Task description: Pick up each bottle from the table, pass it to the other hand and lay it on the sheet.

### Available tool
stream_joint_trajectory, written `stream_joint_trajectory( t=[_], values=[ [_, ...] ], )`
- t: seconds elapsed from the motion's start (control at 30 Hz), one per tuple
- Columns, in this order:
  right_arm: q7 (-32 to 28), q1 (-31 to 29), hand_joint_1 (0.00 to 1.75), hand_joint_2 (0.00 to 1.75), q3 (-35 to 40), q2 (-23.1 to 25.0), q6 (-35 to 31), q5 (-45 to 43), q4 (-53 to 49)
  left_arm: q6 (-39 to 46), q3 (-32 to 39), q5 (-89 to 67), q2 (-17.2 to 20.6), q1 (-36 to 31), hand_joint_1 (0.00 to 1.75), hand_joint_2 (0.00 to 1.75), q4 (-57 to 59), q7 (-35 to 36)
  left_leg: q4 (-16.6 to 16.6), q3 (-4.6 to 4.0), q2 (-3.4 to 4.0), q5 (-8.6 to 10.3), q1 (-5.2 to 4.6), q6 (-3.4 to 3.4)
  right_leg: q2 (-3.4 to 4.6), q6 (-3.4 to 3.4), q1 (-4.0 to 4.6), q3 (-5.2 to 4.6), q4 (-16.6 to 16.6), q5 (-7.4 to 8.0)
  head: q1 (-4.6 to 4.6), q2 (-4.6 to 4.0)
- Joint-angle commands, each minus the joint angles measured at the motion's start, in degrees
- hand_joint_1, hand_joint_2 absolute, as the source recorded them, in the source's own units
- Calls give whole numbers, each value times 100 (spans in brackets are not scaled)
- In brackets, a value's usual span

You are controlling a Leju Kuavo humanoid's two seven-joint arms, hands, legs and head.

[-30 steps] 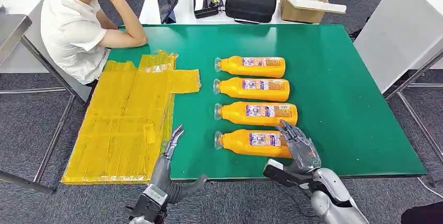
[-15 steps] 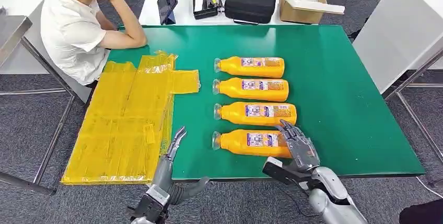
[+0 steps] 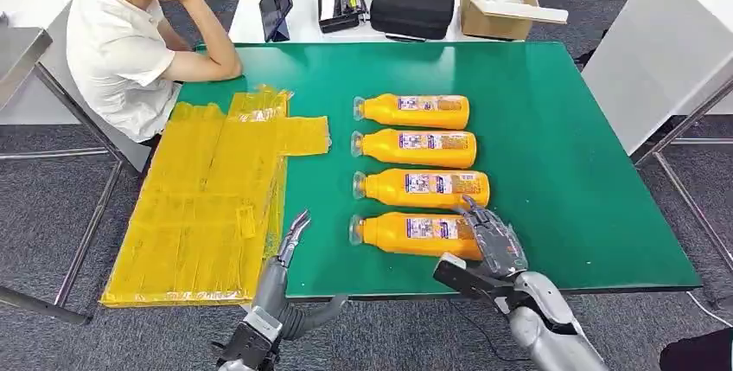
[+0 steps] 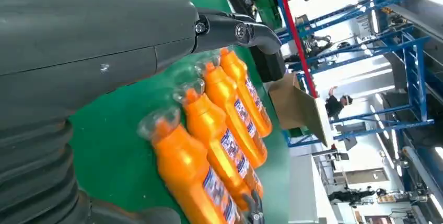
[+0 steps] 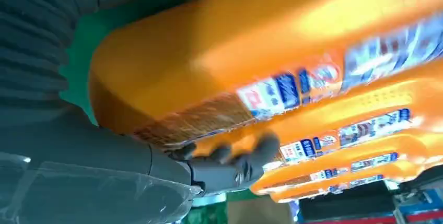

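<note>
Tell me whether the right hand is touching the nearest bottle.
Touching. In the right wrist view the right hand has its fingers wrapped against the nearest bottle, with no gap.

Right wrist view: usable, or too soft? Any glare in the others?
Right wrist view: the nearest bottle is blurred, with a bright sheen and a smeared label. Left wrist view: the windows behind are blown out, but the bottles are sharp. Head view: even light, the right hand on the nearest bottle is crisp.
</note>
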Motion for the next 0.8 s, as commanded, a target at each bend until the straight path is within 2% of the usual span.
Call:
stream_joint_trajectory(
  t=[0.03, 0.13, 0.53, 0.8],
  values=[
    [-21, 142, 175, 175, 53, 57, 179, -272, 536, -38, -113, 36, 66, -193, 0, 175, 366, -23, -5, 23, -14, -5, 17, -5, -29, -42, 24, 39, -16, -9, -2, 0],
    [0, 217, 175, 175, 21, 53, 111, -331, 442, -38, -127, 40, 57, -184, 0, 175, 373, -37, -6, 20, -13, -2, 11, -2, -17, -20, 14, 36, -13, -6, 0, 0],
    [18, 338, 175, 175, 32, 4, 17, -319, 230, -66, -146, 42, 41, -194, 0, 175, 350, -41, -4, 19, -17, -2, 10, -2, -21, -19, 12, 34, -10, -7, 0, 0],
    [-105, 408, 175, 175, -151, 222, -210, -559, 92, -244, 36, 489, -67, -132, 0, 175, 213, -150, -2, 20, -11, -4, 9, -2, -14, -19, 12, 35, -8, -7, 0, 0]
  ],
)
